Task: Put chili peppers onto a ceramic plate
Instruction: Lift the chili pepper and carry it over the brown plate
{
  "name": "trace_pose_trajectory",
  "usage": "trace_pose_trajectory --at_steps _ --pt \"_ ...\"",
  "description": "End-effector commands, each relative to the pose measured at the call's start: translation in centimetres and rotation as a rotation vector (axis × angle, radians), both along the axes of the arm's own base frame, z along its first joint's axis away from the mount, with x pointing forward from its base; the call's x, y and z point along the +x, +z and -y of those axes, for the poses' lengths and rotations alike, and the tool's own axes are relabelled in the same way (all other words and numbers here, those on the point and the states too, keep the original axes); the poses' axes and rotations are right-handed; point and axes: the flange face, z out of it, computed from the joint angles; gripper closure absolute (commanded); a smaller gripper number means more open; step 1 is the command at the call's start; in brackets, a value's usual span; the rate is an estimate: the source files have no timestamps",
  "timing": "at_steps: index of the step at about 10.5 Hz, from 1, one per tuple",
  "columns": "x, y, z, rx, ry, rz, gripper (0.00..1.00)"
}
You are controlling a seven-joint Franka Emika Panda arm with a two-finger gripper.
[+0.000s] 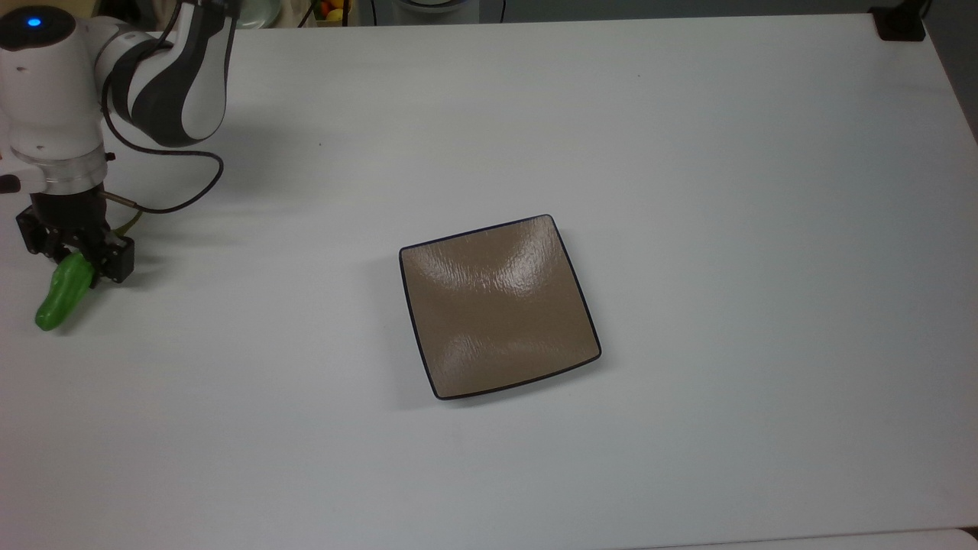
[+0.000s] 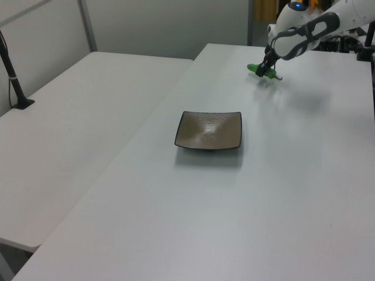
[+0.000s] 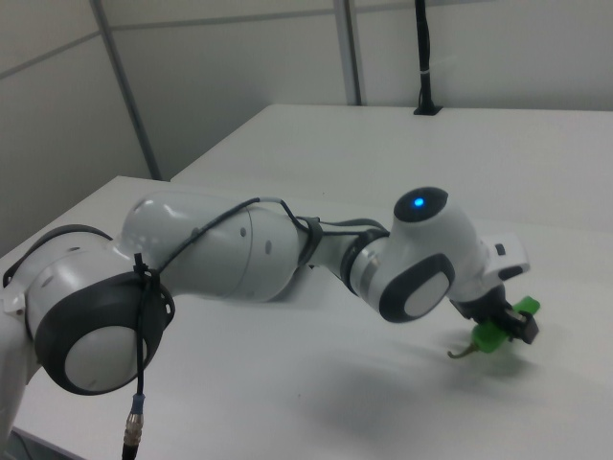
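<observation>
A big white bench (image 1: pixel 688 153) fills the room. In the left view a second white table (image 2: pixel 76 129) stands right beside it, with a black post (image 2: pixel 13 76) fixed on its far edge. Plain grey wall panels (image 2: pixel 170 26) stand behind. Soft light shines evenly from above, leaving pale shadows.

Chili pepper (image 1: pixel 59 296) far toward the top view's left of plate (image 1: pixel 498 307)
</observation>
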Motion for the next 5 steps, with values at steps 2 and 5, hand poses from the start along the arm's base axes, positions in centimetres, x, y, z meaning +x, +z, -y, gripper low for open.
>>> trace_pose_trajectory --at_steps 2,5 --pt "0.8 7.8 -7.1 0.119 0.020 -0.060 0.94" --pt "0.9 13.5 -15.9 0.236 0.111 -0.123 0.94"
